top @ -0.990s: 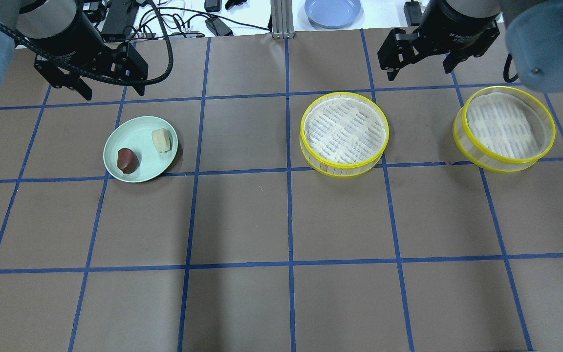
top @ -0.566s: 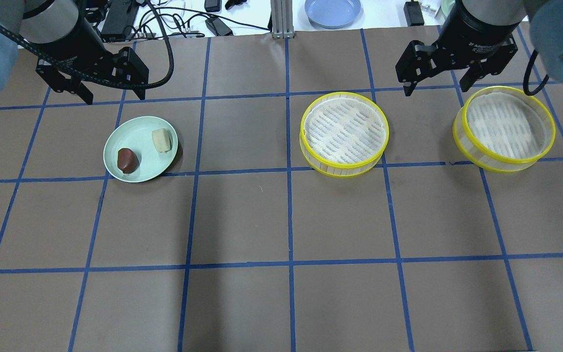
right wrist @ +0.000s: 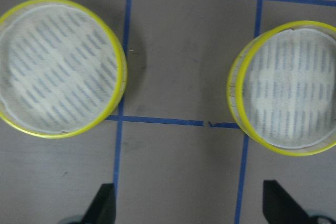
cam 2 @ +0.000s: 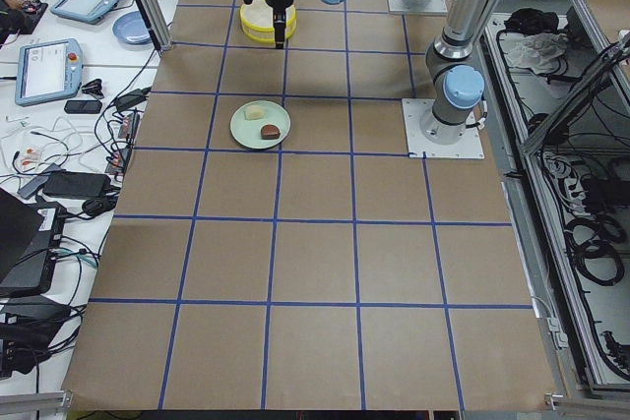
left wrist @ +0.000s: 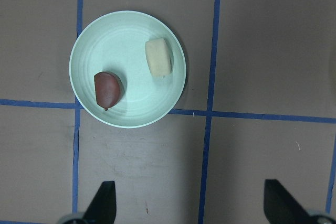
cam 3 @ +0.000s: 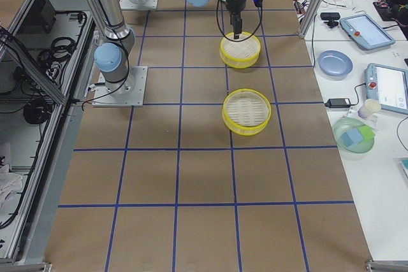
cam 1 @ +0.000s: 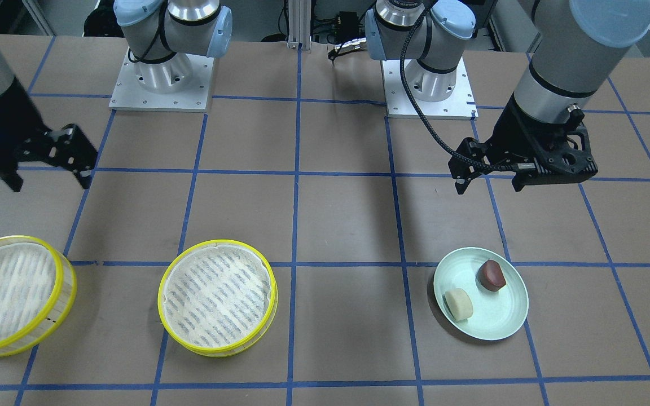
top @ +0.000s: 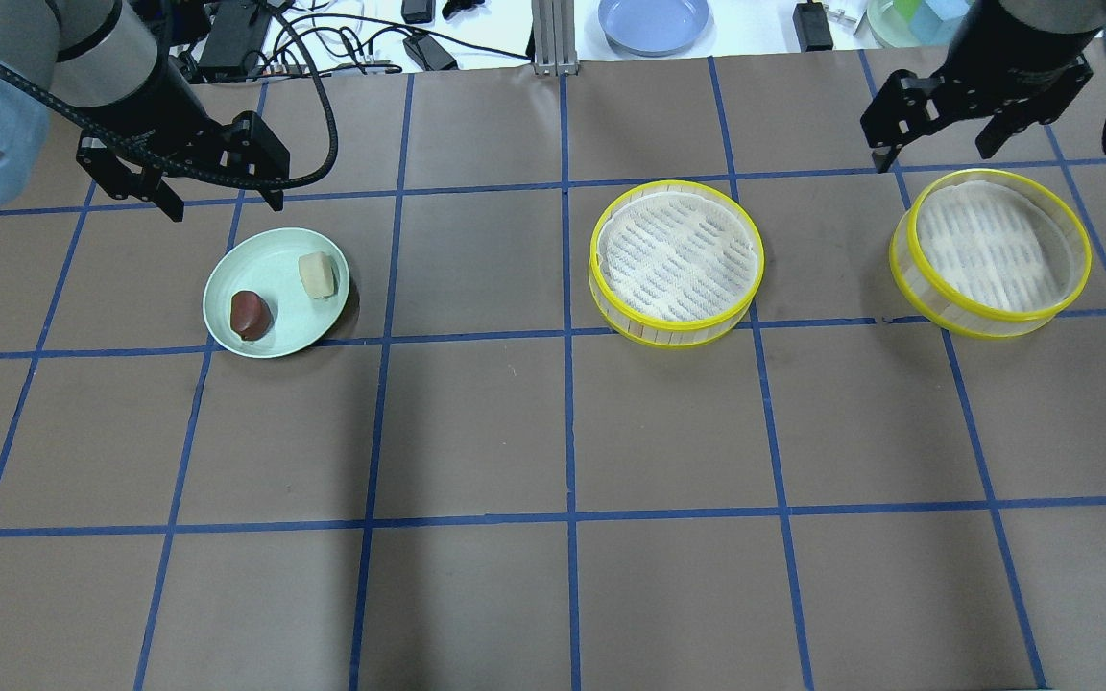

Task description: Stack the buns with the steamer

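Observation:
A pale green plate (top: 292,317) lies on the left of the table. It holds a cream-yellow bun (top: 317,275) and a reddish-brown bun (top: 250,316). Two yellow-rimmed steamer trays stand apart and hold nothing, one in the middle (top: 676,261) and one at the right (top: 990,251). My left gripper (top: 225,203) is open and empty, raised just beyond the plate. The left wrist view shows the cream bun (left wrist: 158,57) and the brown bun (left wrist: 107,89) ahead of its fingers. My right gripper (top: 932,154) is open and empty, raised by the right steamer's far left rim.
A blue plate (top: 654,21), cables (top: 323,43) and boxes lie on the white bench past the table's far edge. The two arm bases (cam 1: 161,79) stand on the robot's side. Blue tape lines grid the brown table.
My right gripper has moved to the right, from near the middle steamer to the right steamer's rim. My left gripper has moved slightly closer to the plate. Plate, buns and steamers have not moved.

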Controlling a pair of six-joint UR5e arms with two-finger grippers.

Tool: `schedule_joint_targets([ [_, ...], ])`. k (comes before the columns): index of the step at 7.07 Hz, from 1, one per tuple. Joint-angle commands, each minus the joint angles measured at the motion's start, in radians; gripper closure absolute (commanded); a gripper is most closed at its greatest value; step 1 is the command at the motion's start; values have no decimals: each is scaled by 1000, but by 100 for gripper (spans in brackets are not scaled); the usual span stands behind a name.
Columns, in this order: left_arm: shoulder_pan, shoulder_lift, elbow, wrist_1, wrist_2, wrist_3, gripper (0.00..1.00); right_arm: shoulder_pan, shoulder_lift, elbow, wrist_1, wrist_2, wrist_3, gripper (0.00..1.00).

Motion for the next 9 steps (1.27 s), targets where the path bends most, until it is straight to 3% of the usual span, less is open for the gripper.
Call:
schedule_joint_targets([
  [1,49,-48,-15,2,-1,4,0,-143,141,-3,-143,-41,-147,0],
  [3,77,-108,-57,85,-14,10,0,-269,279,-5,-307,-36,-364,0],
  [5,77,-244,-100,352,-49,9,0,-349,399,-5,-469,-28,-454,1],
  [6,79,-298,-98,392,-129,10,0,-359,428,-6,-507,-28,-469,1],
  [9,79,-412,-97,472,-135,15,0,-394,485,-3,-500,-23,-512,1],
])
